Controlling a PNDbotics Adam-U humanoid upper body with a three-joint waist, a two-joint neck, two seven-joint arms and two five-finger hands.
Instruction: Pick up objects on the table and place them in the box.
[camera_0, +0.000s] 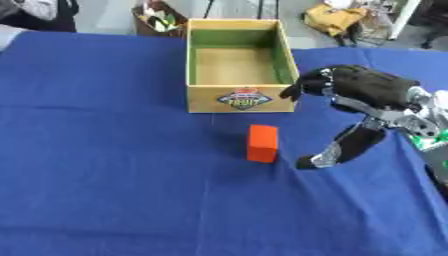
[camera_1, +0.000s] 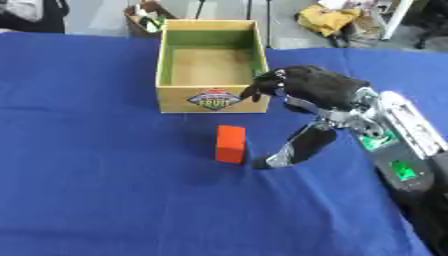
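Observation:
An orange block (camera_0: 262, 143) stands upright on the blue tablecloth (camera_0: 105, 175), a little in front of the box. The box (camera_0: 240, 100) is yellow outside and green inside, with a fruit label on its front wall; nothing shows inside it. My right hand (camera_0: 359, 92) comes in from the right and hovers just right of the block. Its fingers are spread wide: the upper ones reach toward the box's front right corner, and the thumb (camera_0: 337, 150) points down to the cloth beside the block. It holds nothing. My left hand is out of sight.
The right forearm (camera_1: 398, 145) with green lights runs along the table's right side. Beyond the table's far edge stand a small basket (camera_0: 159, 20) and a yellow bundle (camera_0: 332, 17) on the floor. Open blue cloth stretches to the left and front.

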